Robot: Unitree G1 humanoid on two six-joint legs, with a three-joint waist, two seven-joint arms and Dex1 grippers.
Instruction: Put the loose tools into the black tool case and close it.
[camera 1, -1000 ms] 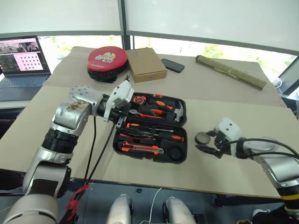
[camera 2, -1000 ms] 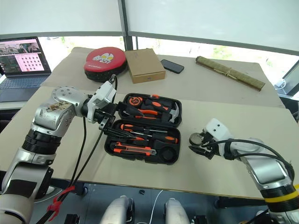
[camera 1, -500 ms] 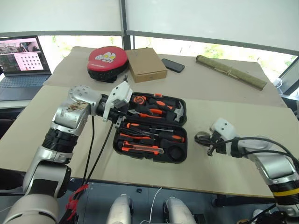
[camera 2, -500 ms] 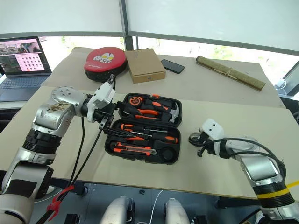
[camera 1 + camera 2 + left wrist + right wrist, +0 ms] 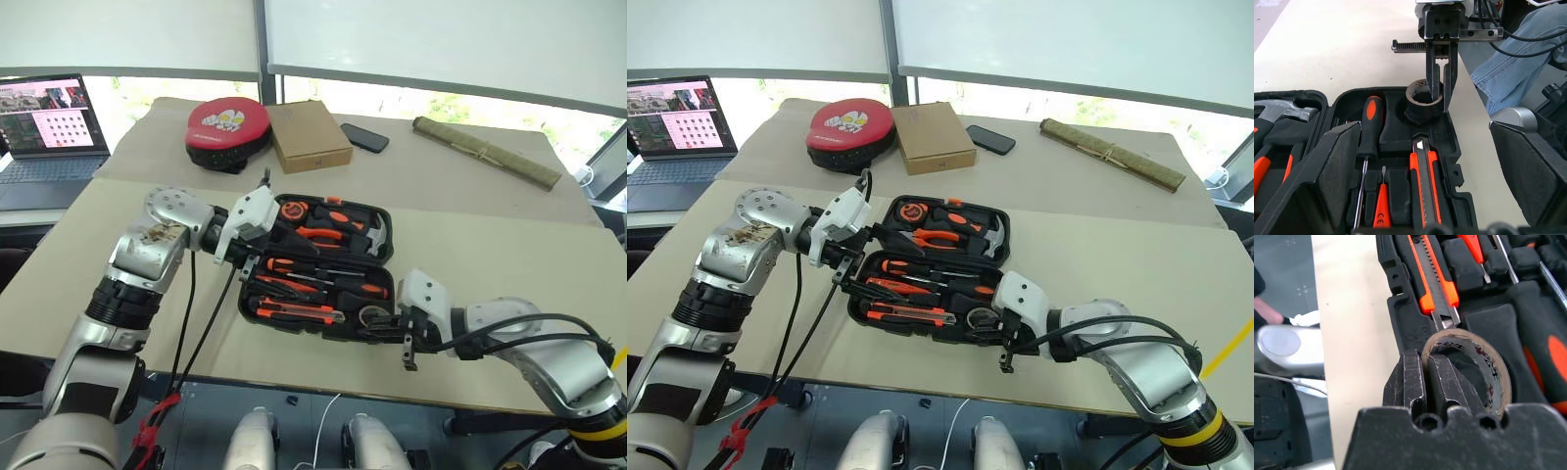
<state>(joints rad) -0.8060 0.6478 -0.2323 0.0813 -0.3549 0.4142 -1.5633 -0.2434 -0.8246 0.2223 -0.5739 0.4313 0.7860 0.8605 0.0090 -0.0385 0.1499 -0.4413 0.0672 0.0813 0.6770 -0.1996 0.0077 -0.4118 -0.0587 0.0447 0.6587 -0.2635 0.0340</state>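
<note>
Brown tape roll (image 5: 1484, 367) was pinched tight by its rim in the right end effector (image 5: 1425, 382) over the black tool case (image 5: 377, 338); it could slip out. The left end effector (image 5: 247, 257) hung wide open, holding nothing.

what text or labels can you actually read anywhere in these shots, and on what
None reads as a word.
Orange screwdriver handle: a small dark mark, too blurred to read.
Roll of tape, pinched by the right gripper over the black tool case: dark specks on its inner face, not legible.
Red round pad: a cartoon figure, no letters legible.
Laptop screen: a grid of thumbnails, too small.
</note>
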